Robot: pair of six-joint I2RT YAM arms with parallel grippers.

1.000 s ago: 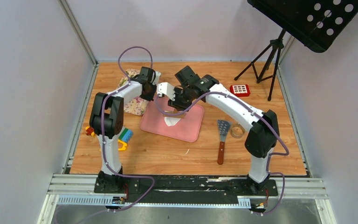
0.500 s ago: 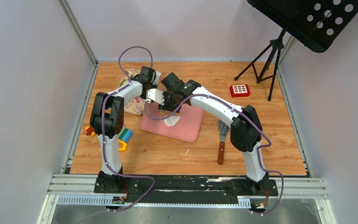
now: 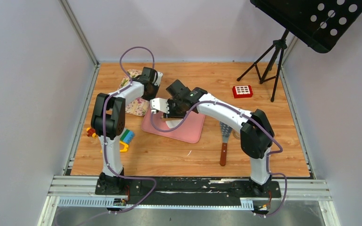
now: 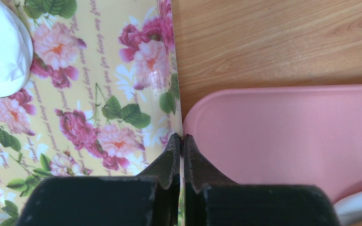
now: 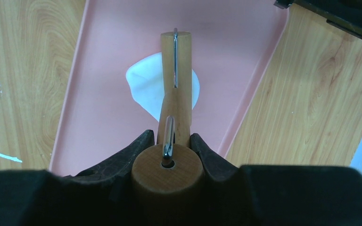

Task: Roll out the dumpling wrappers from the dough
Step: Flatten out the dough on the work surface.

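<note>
The dough [image 5: 143,87] lay near the middle of the pink cutting board [image 5: 108,56] as a soft, smooth white sheet with an irregular, roughly oval outline. The board was matte plastic with rounded corners and a shallow raised rim, resting on the wood-grain table [image 3: 169,157]. The right gripper [image 5: 172,141] had its dark fingers clamped round a pale wooden rolling pin [image 5: 183,56], a plain cylinder with a round handle end and a thin metal wire bracket. The pin's far part lay over the dough's right side, though whether it pressed on the dough could not be told. The left gripper [image 4: 179,139] had its jaws pressed together on nothing, with its tips above the seam where a glossy floral sheet [image 4: 99,94], printed with pink roses and green leaves, met the board's corner. A smooth white rounded piece [image 4: 0,52] sat on that sheet, cut off by the frame edge. A spatula [image 3: 223,153] with a wooden handle lay to the right of the board. Compared with a second earlier, the right arm had come lower and shifted slightly, keeping the pin above the dough, and its elbow had stayed to the right of the spatula. The left arm, the dough and the board kept their places.
</note>
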